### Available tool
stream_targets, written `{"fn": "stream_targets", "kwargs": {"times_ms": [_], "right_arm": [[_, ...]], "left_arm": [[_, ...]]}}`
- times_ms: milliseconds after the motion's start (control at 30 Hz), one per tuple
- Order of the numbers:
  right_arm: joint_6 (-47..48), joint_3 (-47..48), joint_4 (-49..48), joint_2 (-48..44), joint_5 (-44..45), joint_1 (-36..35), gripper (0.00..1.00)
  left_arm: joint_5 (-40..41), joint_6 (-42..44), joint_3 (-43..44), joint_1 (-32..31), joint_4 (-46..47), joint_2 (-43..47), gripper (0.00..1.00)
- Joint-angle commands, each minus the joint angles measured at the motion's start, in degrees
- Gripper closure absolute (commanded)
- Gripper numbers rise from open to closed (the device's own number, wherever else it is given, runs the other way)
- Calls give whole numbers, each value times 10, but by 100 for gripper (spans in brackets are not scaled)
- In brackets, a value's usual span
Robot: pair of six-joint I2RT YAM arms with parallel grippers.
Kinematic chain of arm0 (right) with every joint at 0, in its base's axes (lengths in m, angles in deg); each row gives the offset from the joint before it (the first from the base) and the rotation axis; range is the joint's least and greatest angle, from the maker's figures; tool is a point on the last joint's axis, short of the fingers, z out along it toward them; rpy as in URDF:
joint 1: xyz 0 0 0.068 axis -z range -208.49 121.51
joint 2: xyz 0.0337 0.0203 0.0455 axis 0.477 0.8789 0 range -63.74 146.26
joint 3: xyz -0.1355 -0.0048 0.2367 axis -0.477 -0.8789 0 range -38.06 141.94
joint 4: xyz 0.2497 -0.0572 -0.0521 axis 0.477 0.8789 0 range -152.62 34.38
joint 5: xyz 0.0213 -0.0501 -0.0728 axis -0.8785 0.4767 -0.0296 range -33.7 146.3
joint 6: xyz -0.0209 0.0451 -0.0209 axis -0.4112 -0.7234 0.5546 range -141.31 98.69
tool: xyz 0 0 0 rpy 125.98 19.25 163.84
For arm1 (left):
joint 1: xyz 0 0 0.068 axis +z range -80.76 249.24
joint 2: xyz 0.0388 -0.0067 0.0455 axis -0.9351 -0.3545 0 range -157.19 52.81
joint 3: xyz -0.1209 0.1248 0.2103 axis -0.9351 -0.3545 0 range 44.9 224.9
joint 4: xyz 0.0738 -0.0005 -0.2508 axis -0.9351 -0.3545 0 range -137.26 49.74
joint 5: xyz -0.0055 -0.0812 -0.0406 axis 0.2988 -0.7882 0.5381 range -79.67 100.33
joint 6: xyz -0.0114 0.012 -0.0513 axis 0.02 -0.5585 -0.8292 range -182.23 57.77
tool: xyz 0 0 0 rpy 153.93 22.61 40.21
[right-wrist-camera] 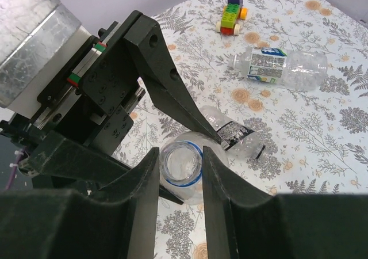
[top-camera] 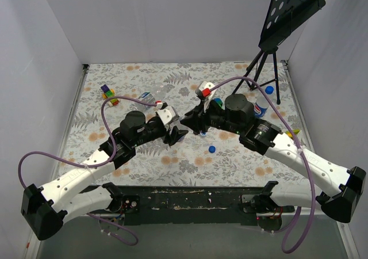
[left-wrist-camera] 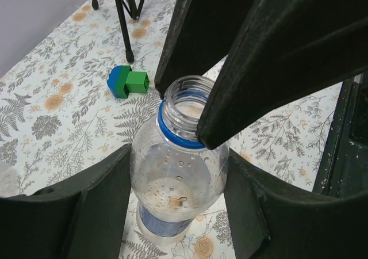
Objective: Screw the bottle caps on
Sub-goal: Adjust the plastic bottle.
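Observation:
A clear bottle [left-wrist-camera: 175, 195] with a blue neck ring and an uncapped mouth is held upright above the floral table. My left gripper [left-wrist-camera: 177, 175] is shut on its body, one finger on each side. From the other side, my right gripper [right-wrist-camera: 181, 167] straddles the bottle's neck [right-wrist-camera: 192, 181], with both fingers against it and no cap between them. In the top view the two grippers, left [top-camera: 177, 134] and right [top-camera: 194, 124], meet at the table's middle. A loose blue bottle cap [top-camera: 211, 149] lies just in front of them.
Two uncapped bottles lie on their sides, one close by [right-wrist-camera: 236, 135] and one farther off [right-wrist-camera: 284, 69], near stacked toy blocks [right-wrist-camera: 233, 11]. A green-and-blue block [left-wrist-camera: 127, 82] lies close. A blue-topped bottle [top-camera: 261, 105] sits by the music stand's legs [top-camera: 261, 69].

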Motion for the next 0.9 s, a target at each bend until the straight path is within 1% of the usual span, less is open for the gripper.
{"fn": "stream_targets", "kwargs": {"times_ms": [0, 133, 200, 233, 400, 600, 867], "right_arm": [[-59, -14, -51, -23, 0, -3, 99], [-73, -18, -60, -29, 0, -3, 99], [-80, -21, -60, -34, -1, -4, 99], [-85, -22, -78, -36, -1, -3, 99], [-103, -28, -94, -45, -1, -3, 99], [-120, -27, -96, -46, -8, -3, 99], [-137, -35, -109, -56, -10, -3, 99]], "left_arm": [[9, 3, -9, 0, 64, 20, 61], [11, 1, -19, 1, 79, 24, 44], [12, 1, -23, 0, 86, 26, 39], [13, 1, -27, 0, 91, 26, 39], [7, 11, -44, -1, 113, 33, 36], [9, 18, -65, -1, 140, 42, 31], [19, 23, -75, 0, 152, 44, 31]]}}
